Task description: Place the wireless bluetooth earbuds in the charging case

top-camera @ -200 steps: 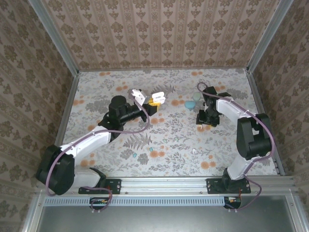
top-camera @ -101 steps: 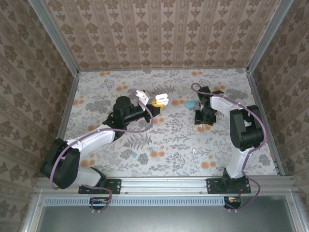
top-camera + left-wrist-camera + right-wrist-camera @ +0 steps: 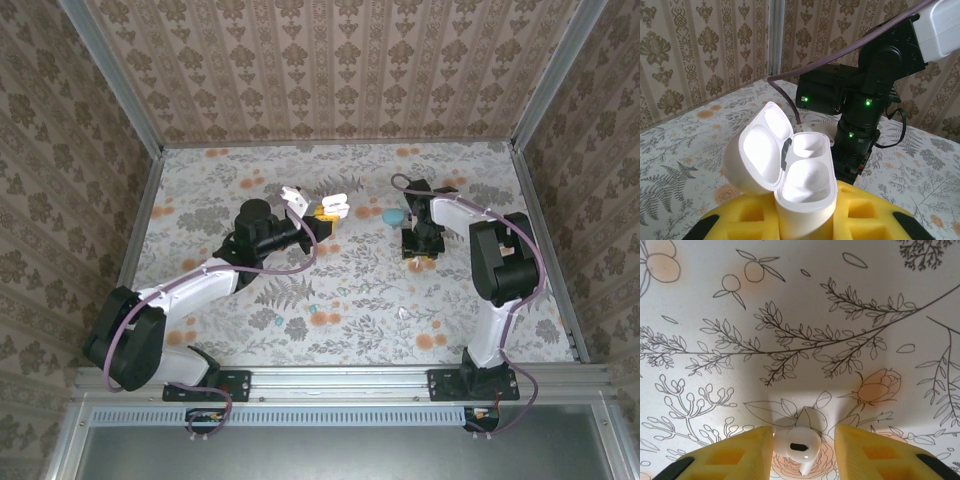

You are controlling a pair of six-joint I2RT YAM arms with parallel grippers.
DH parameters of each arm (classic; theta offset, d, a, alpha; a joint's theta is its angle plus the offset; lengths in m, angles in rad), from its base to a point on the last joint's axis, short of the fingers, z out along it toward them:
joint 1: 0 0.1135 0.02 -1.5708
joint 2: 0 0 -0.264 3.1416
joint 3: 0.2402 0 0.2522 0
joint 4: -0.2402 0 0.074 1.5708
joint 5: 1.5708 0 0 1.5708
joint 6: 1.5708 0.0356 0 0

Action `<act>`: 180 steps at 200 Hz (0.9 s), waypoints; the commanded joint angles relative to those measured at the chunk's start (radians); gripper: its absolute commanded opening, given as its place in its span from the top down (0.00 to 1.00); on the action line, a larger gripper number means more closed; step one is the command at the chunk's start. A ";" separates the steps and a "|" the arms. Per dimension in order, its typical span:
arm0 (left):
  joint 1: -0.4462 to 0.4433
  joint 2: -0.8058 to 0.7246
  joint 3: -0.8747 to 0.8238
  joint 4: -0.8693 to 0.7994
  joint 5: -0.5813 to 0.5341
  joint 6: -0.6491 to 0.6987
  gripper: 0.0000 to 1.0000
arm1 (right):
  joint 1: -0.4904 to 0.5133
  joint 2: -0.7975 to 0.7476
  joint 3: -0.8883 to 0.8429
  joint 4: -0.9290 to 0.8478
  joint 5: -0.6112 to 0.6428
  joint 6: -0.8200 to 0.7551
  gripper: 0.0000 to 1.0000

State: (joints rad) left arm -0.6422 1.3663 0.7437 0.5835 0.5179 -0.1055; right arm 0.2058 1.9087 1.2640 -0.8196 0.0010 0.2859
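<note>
Left gripper: no change over the last half second. It is clamped on the charging case, lid open, both wells empty and ready.

Right gripper: the arm has swung inward and the jaws have narrowed. The pads stand apart astride a white earbud on the worktop, with a gap at the right pad, so it is not yet pinched. Pickup looks near.

Unclear: whether the left pad already touches the earbud. The pad bases are cut off below.
</note>
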 commanded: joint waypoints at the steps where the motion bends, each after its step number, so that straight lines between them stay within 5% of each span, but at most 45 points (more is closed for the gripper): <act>1: -0.010 -0.026 0.013 0.010 -0.006 -0.011 0.80 | 0.012 0.025 0.026 -0.039 0.037 -0.021 0.61; 118: -0.009 -0.030 0.008 0.003 -0.012 -0.007 0.79 | 0.035 0.040 0.023 -0.042 0.108 -0.039 0.69; 180: -0.009 -0.029 0.002 0.001 -0.037 -0.007 0.79 | 0.043 -0.078 0.019 -0.050 0.085 -0.037 0.71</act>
State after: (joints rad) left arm -0.6422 1.3663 0.7437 0.5755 0.5007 -0.1055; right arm 0.2405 1.9209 1.2770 -0.8291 0.0643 0.2604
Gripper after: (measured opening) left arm 0.210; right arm 0.294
